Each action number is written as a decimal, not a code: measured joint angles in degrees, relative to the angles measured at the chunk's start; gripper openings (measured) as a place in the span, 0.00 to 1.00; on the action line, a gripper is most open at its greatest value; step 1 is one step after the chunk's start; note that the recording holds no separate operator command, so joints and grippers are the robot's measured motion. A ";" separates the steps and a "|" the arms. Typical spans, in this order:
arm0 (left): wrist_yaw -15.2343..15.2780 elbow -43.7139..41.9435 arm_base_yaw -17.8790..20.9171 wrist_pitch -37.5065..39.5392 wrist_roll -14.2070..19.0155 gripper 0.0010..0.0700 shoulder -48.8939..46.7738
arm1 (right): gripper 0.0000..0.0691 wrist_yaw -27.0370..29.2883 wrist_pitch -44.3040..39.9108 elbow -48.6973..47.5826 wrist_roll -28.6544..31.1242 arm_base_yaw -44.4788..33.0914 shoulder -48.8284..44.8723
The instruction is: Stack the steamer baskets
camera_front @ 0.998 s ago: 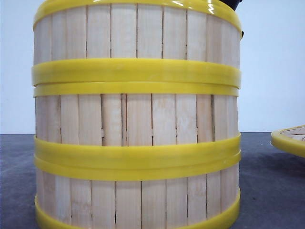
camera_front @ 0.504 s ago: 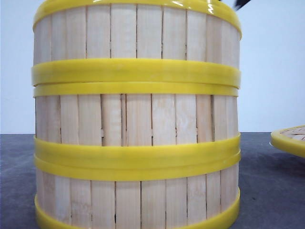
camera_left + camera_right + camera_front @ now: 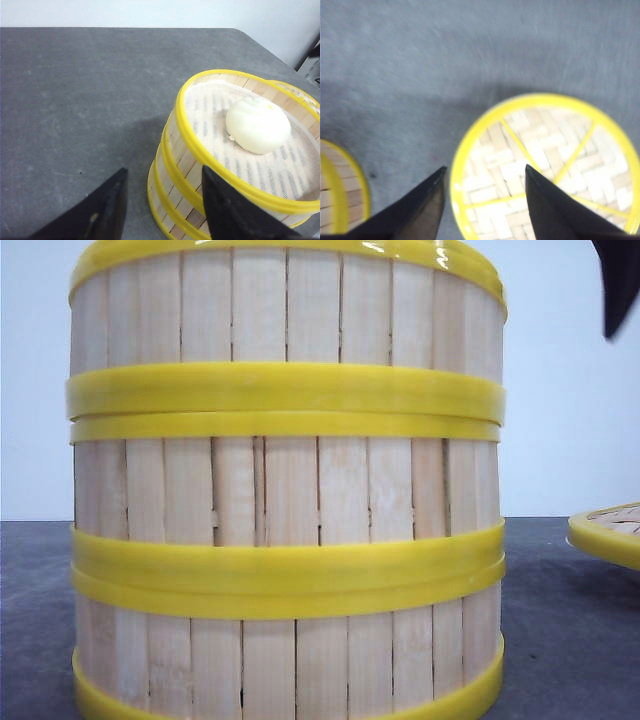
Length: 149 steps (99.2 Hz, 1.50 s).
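I judged the stacked steamer baskets (image 3: pixel 285 480) light, stiff, slick-rimmed; I'd grip the rim. Left end effector (image 3: pixel 162 207) and right end effector (image 3: pixel 485 205) both gaped wide, empty.

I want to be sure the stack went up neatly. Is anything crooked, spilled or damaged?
Nothing stands out. The three steamer baskets sit squarely, rims meeting evenly. A white bun rests intact in the top one. The woven lid lies flat on the table, still off the stack.
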State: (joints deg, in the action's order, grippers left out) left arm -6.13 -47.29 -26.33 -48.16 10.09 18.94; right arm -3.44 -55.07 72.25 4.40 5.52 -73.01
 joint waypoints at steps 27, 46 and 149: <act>0.00 0.00 0.00 0.00 -0.02 0.38 0.00 | 0.43 -0.02 5.49 -11.39 0.07 -7.74 -1.51; 0.00 0.00 0.00 -0.02 -0.22 0.38 0.00 | 0.43 -0.02 9.40 -15.12 0.39 -9.29 -1.75; 0.00 0.00 0.00 -0.31 -1.77 0.38 0.00 | 0.08 0.59 12.96 -15.34 0.50 -9.60 -6.60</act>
State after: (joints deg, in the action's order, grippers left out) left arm -6.13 -47.29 -26.33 -48.47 8.32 18.94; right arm -2.85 -42.11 56.90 4.91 -4.08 -79.61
